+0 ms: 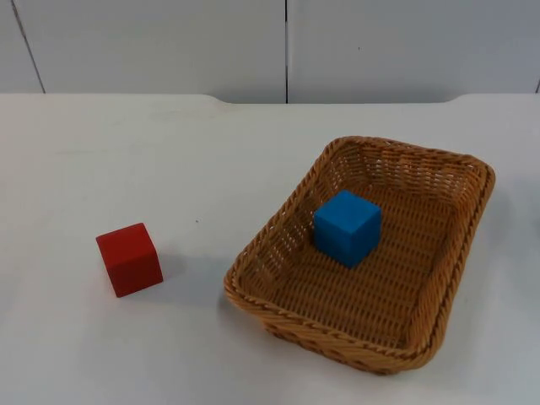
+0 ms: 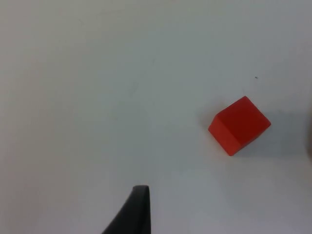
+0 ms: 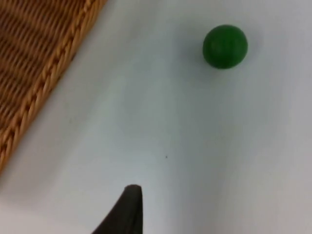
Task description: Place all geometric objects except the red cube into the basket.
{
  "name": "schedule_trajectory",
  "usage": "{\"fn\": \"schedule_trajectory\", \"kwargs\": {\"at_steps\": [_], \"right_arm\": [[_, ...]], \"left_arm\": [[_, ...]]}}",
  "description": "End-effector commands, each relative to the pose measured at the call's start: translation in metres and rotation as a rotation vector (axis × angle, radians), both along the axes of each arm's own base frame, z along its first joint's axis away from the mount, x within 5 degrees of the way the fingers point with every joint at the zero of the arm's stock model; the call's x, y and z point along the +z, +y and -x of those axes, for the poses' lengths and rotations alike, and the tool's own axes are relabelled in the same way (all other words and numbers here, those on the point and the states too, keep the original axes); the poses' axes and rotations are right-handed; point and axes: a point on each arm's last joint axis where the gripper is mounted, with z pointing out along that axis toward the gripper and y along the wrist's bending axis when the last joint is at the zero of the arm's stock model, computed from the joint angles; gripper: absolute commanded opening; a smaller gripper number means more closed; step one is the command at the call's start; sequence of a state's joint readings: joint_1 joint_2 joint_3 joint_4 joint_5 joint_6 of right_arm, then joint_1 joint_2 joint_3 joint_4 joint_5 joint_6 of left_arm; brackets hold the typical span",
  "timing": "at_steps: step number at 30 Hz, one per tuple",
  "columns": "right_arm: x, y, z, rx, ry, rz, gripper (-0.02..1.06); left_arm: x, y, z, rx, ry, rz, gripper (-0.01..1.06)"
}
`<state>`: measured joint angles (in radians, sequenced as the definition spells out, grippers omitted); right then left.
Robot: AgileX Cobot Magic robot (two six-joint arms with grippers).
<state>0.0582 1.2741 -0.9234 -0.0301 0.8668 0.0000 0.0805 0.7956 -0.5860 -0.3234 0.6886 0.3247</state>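
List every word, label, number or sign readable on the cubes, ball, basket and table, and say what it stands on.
None. The red cube, blue cube, green ball, basket and table all have plain, unmarked surfaces; no text, label or number stands on any of them.

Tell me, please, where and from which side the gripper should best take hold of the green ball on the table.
Probably from straight above, the fingers closing across the widest middle of the green ball. It is round, so any side pair works, and it may roll if pushed. It lies on the white table, apart from the basket.
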Motion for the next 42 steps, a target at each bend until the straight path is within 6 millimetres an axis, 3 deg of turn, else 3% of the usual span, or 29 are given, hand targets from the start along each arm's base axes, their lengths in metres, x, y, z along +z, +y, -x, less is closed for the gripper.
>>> {"fn": "schedule_trajectory", "kwargs": {"at_steps": [1,10,17,19,23,28,36,41,42], "right_arm": [[-0.003,-0.003,-0.019,0.006,0.005,0.036,1.05],[-0.037,-0.008,-0.087,0.026,0.058,0.077,1.05],[-0.077,-0.019,-0.118,0.032,0.088,0.075,1.05],[-0.080,-0.018,-0.120,0.037,0.088,0.072,1.05],[-0.113,-0.015,-0.137,0.064,0.116,0.042,1.05],[-0.136,-0.016,-0.146,0.083,0.104,0.059,1.05],[-0.160,-0.018,-0.152,0.110,0.113,0.088,1.05],[-0.168,-0.017,-0.152,0.109,0.127,0.084,0.90],[-0.169,-0.017,-0.152,0.109,0.128,0.084,0.82]], "left_arm": [[0.001,0.001,0.001,0.012,-0.015,-0.004,1.05],[0.001,0.001,0.001,0.012,-0.015,-0.004,1.05],[0.000,0.001,0.001,0.012,-0.014,-0.006,1.05],[0.000,0.001,0.001,0.012,-0.014,-0.006,1.05],[0.001,0.001,0.000,0.013,-0.018,-0.006,1.05],[0.001,0.001,0.000,0.013,-0.018,-0.004,1.05],[0.001,0.001,0.000,0.015,-0.022,-0.001,1.05],[0.001,0.001,0.000,0.015,-0.022,-0.001,1.05],[0.001,0.001,0.000,0.015,-0.022,-0.001,1.05]]}}
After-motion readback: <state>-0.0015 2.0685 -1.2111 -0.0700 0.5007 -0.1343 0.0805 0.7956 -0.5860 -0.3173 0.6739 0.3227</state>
